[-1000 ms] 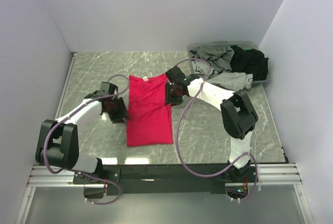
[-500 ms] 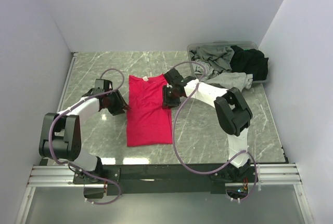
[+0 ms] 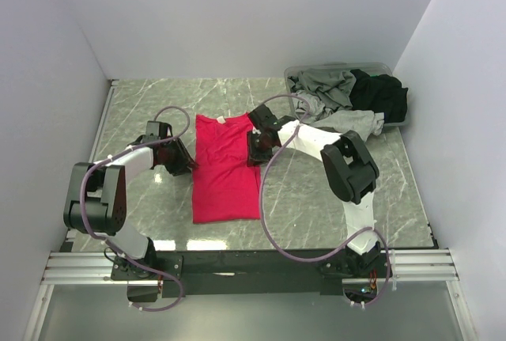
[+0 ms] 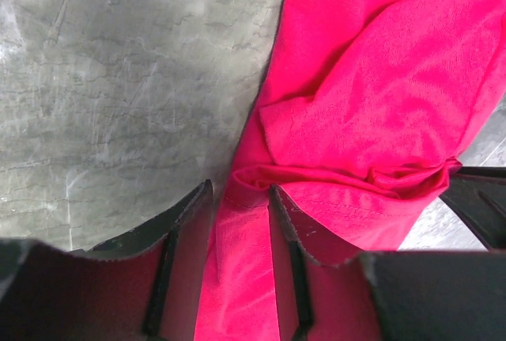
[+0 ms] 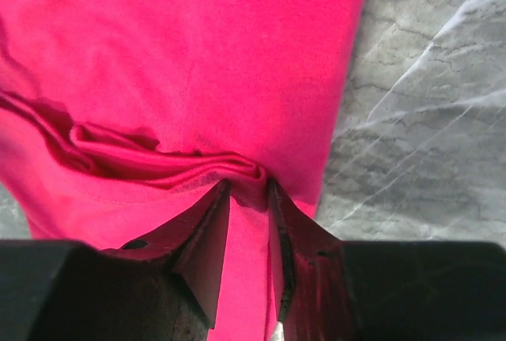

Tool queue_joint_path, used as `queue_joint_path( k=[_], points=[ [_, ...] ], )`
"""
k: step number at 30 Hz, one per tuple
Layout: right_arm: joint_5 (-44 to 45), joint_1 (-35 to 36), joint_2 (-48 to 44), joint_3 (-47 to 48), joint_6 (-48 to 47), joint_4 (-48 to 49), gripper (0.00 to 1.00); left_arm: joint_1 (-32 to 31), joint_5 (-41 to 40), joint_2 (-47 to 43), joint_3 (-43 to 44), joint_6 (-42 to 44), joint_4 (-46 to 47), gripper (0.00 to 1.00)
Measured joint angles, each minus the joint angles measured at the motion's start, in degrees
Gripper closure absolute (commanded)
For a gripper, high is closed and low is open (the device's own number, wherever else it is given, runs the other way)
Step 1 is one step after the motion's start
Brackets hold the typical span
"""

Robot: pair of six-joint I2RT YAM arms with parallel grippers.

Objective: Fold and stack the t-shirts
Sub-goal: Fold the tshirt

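Observation:
The pinkish-red t-shirt (image 3: pixel 226 168) lies partly folded, long and narrow, in the middle of the table. My left gripper (image 3: pixel 190 164) is at its left edge; in the left wrist view (image 4: pixel 239 198) the jaws stand narrow with a fold of the shirt's (image 4: pixel 371 96) edge between them. My right gripper (image 3: pixel 254 151) is at the shirt's right edge; in the right wrist view (image 5: pixel 248 191) it is closing on a bunched fold of the shirt (image 5: pixel 198 56). Grey t-shirts (image 3: pixel 324 86) and a black t-shirt (image 3: pixel 383 96) are piled at the back right.
The grey plastic tub (image 3: pixel 379 67) stands at the back right corner, and the grey and black cloth spills over its front rim onto the marble table (image 3: pixel 316 191). White walls close in the table on the left, back and right.
Both grippers are still at the red shirt's side edges. The left one has shifted towards the back. The right one has barely shifted and is now closing on the cloth.

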Motion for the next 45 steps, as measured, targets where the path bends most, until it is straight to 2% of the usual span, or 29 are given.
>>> queue_joint_path(
  k=[11,14,20,45],
  points=[
    [-0.87,-0.09,1.68,1.16,-0.90,-0.26,0.87,0.00,-0.02,1.14,0.00,0.09,1.33,0.68],
    [-0.94,-0.09,1.68,1.16,-0.94,-0.33,0.93,0.00,0.04,2.05,0.00,0.02,1.68,0.74],
    [-0.98,-0.09,1.66,1.16,-0.90,-0.37,1.00,0.00,0.59,2.86,-0.28,-0.33,3.19,0.99],
    [0.63,-1.31,-3.45,0.02,0.00,-1.62,0.99,0.00,1.64,-0.28,-1.62,-1.09,7.78,1.00]
  ],
)
